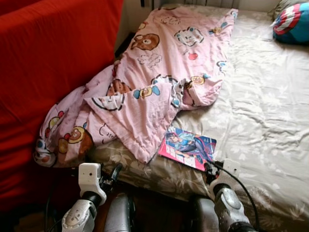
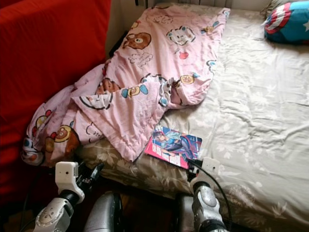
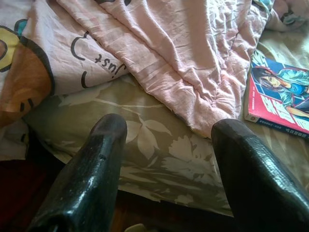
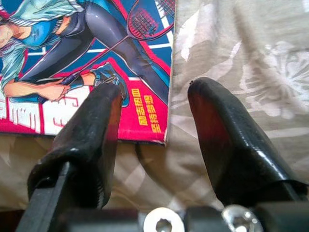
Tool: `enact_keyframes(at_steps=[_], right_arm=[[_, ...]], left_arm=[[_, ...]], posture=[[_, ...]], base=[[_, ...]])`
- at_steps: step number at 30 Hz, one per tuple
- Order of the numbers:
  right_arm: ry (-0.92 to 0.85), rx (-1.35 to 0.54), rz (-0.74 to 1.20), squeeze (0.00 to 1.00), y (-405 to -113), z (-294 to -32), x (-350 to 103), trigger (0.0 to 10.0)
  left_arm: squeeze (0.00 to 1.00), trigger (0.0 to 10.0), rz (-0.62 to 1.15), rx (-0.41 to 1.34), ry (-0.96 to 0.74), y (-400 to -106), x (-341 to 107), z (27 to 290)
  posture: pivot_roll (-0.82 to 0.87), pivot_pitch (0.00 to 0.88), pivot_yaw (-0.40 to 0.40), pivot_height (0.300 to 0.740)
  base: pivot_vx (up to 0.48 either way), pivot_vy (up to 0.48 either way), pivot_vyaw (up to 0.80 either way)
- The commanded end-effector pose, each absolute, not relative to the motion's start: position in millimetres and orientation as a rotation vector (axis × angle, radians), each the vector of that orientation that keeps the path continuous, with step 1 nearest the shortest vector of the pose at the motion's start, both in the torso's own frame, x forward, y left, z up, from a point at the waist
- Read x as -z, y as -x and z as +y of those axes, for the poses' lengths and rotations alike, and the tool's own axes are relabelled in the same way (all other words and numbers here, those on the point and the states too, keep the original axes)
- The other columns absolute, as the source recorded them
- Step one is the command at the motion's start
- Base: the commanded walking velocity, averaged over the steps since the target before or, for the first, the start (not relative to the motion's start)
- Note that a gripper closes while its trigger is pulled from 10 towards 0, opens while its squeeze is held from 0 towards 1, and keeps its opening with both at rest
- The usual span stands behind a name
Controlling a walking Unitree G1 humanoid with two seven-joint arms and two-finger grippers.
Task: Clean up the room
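Observation:
A comic book (image 1: 188,147) with a blue and pink cover lies flat near the front edge of the bed (image 1: 270,111), beside a corner of the crumpled pink cartoon blanket (image 1: 159,72). My right gripper (image 4: 157,94) is open just above the book's near right corner, one finger (image 4: 91,130) over the cover (image 4: 96,58) and the other over the sheet. My left gripper (image 3: 169,130) is open at the bed's front edge, below the blanket's hanging corner (image 3: 193,82), with nothing between its fingers.
A red sofa (image 1: 53,67) stands close on the left, and the blanket droops into the gap beside it. A blue, red and white cushion (image 1: 292,21) rests at the bed's far right corner. Dark floor lies under my arms.

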State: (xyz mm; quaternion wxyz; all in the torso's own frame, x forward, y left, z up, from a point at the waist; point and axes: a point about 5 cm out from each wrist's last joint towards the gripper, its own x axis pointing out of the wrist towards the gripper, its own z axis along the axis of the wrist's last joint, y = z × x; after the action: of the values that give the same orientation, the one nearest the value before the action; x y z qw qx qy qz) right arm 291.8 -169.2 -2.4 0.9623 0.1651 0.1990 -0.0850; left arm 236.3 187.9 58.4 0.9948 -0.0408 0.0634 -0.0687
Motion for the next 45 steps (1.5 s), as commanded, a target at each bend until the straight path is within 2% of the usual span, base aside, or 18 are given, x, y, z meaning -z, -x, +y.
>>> enact_keyframes(at_steps=[1, 11, 20, 32, 39, 45], right_arm=[[-0.386, 0.183, 0.442, 0.00, -288.9, -168.1, 7.6, 10.0], [-0.418, 0.162, 0.394, 0.00, -296.6, -165.9, -0.5, 10.0], [-0.425, 0.202, 0.391, 0.00, -290.1, -176.6, 4.1, 10.0], [-0.479, 0.200, 0.420, 0.00, -281.4, -174.5, 13.0, 10.0], [-0.787, 0.133, 0.435, 0.00, -276.0, -160.1, 20.4, 10.0], [-0.988, 0.108, 0.372, 0.00, -283.7, -158.2, 13.1, 10.0]], left_arm=[[0.00, 10.0, 0.159, 0.145, 0.048, -230.0, -55.8, 190.2], [0.00, 10.0, 0.187, 0.127, 0.023, -212.8, -59.4, 200.3], [0.00, 10.0, 0.223, 0.118, -0.005, -199.4, -60.2, 207.6], [0.00, 10.0, 0.228, 0.148, -0.034, -199.0, -63.1, 204.3], [0.00, 10.0, 0.231, 0.159, -0.053, -191.6, -67.1, 205.0], [0.00, 10.0, 0.236, 0.153, -0.066, -192.8, -68.6, 206.9]], posture=[[0.11, 0.276, 0.068, 0.601], [0.15, 0.319, 0.086, 0.601], [0.17, 0.340, 0.095, 0.601], [0.19, 0.343, 0.108, 0.601], [0.22, 0.356, 0.120, 0.601], [0.23, 0.368, 0.122, 0.601]], base=[[0.000, 0.000, 0.00], [0.000, 0.000, 0.00], [0.000, 0.000, 0.00], [0.000, 0.000, 0.00], [0.000, 0.000, 0.00], [0.000, 0.000, 0.00]])
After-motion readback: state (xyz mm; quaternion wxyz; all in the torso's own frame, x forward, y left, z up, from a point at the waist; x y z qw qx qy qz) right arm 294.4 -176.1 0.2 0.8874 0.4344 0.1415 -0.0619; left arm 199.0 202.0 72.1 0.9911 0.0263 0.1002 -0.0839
